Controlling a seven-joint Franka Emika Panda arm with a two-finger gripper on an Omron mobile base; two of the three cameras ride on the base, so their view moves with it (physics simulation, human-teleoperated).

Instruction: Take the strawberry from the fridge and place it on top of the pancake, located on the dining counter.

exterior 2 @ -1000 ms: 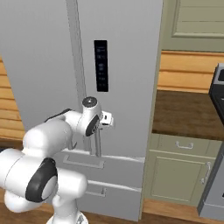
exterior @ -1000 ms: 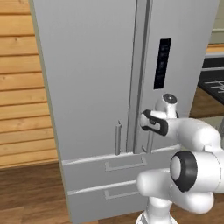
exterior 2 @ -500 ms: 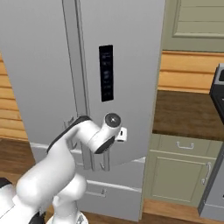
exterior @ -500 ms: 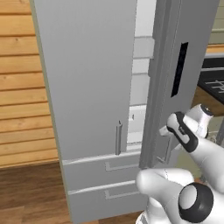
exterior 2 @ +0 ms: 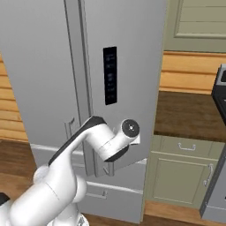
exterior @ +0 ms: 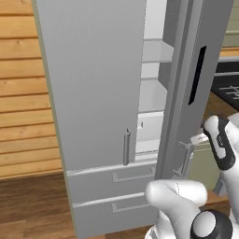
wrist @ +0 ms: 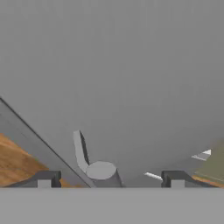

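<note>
Now the tall light grey two-door fridge (exterior: 93,93) stands with its right door ajar; white shelves show inside it. Hand (wrist: 109,180) fingers apart, off the slim bar handle (wrist: 81,151). Strawberry unseen, presumably inside: light, soft, needs a gentle pinch across its sides.

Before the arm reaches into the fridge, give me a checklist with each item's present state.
1. Right fridge door swung open: ok, partly, shelves show through the gap.
2. Left door shut: ok.
3. Gripper open and off the door handle: ok, fingertips apart, nothing clamped between them.
4. Strawberry located: cannot tell, no red fruit on the visible shelves.
5. Gap wide enough for the arm: cannot tell.
</note>
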